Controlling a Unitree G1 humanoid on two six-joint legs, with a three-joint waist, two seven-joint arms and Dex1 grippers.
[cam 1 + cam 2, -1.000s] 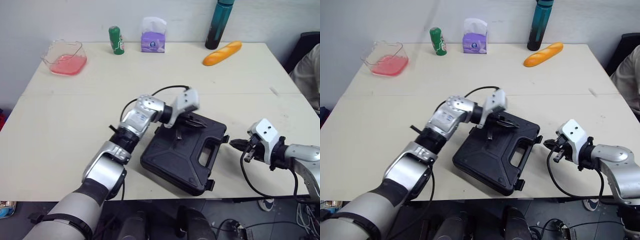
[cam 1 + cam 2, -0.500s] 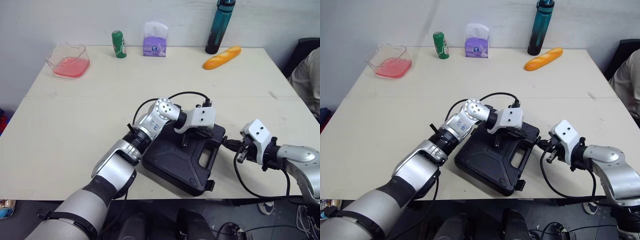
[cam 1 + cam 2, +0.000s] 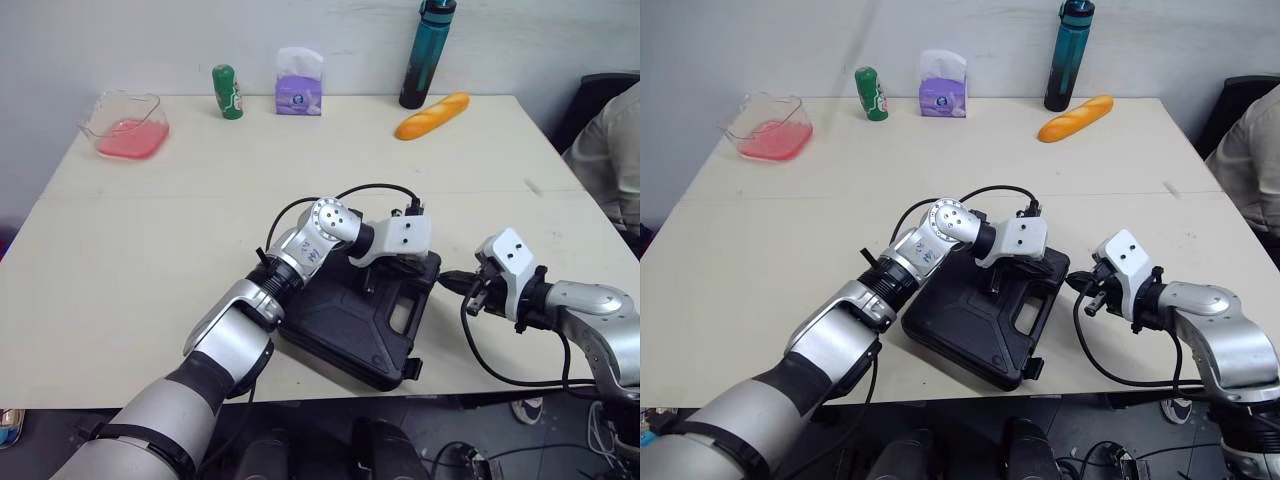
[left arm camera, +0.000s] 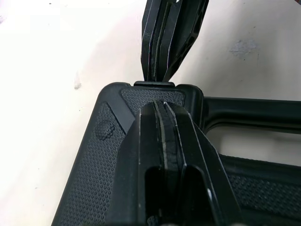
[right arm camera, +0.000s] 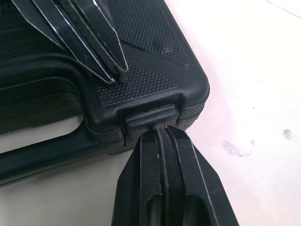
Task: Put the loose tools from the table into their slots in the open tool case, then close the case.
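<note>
Both grippers have closed in: left gripper (image 4: 162, 110), jaws shut, rests on the closed tool case (image 3: 335, 325); right gripper (image 5: 158, 136), jaws shut, touches its corner latch (image 5: 149, 120). Case lies near the beige table's (image 3: 150, 230) front edge.

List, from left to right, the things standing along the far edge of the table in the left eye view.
clear container with pink contents → green can → purple tissue pack → teal bottle
</note>
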